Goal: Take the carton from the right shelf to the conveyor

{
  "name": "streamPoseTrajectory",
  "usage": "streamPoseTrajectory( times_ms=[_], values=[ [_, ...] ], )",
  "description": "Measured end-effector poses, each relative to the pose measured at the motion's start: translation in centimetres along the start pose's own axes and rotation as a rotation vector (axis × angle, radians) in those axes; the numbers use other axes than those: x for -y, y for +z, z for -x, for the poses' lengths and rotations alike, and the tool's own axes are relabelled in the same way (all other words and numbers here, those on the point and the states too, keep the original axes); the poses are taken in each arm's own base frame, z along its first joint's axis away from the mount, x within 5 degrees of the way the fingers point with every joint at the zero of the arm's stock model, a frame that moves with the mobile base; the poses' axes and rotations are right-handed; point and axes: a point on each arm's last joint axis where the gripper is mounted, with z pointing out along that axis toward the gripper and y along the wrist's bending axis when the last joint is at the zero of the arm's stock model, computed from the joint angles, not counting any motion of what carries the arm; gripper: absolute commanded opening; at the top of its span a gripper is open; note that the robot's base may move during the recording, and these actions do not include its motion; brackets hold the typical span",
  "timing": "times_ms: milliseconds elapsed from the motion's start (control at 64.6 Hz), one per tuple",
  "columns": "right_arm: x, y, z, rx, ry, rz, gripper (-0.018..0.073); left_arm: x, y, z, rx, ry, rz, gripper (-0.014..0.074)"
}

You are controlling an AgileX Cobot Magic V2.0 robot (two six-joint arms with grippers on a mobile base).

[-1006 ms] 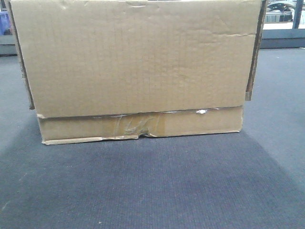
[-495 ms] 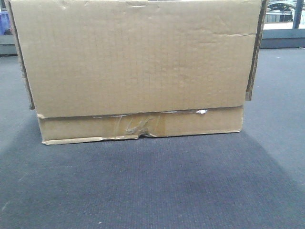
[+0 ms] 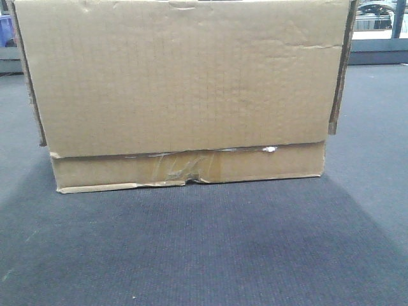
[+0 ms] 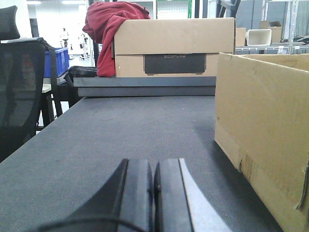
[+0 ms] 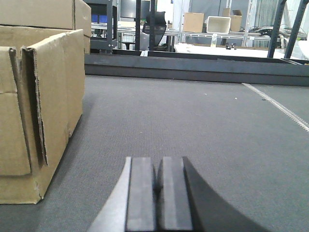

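Observation:
The carton [image 3: 182, 83], a big plain brown box with crinkled tape on its lower seam, stands on the dark grey conveyor belt [image 3: 204, 248] and fills the front view. In the left wrist view the carton [image 4: 260, 130] is to the right of my left gripper [image 4: 154, 164], which is shut on nothing, low over the belt [image 4: 120, 125]. In the right wrist view the carton [image 5: 38, 106] is to the left of my right gripper [image 5: 157, 162], also shut and empty above the belt [image 5: 193, 116]. Neither gripper touches the carton. The right shelf is out of view.
Beyond the belt's far end stands another cardboard box [image 4: 174, 48] with a dark label and a red cloth [image 4: 108, 24] draped on it. A black mesh chair [image 4: 19, 92] and a blue bin [image 4: 58, 60] are at the left. A raised dark edge [image 5: 193, 67] borders the belt.

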Motion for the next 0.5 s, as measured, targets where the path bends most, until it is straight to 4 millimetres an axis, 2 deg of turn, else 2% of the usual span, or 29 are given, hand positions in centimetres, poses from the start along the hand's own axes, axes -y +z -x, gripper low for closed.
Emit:
streamPoseTrajectory(
  times_ms=[495],
  values=[
    [0.0,0.0,0.0,0.0,0.0,0.0,-0.007,0.0,0.0,0.0,0.0,0.0,0.0,0.0014]
  ],
)
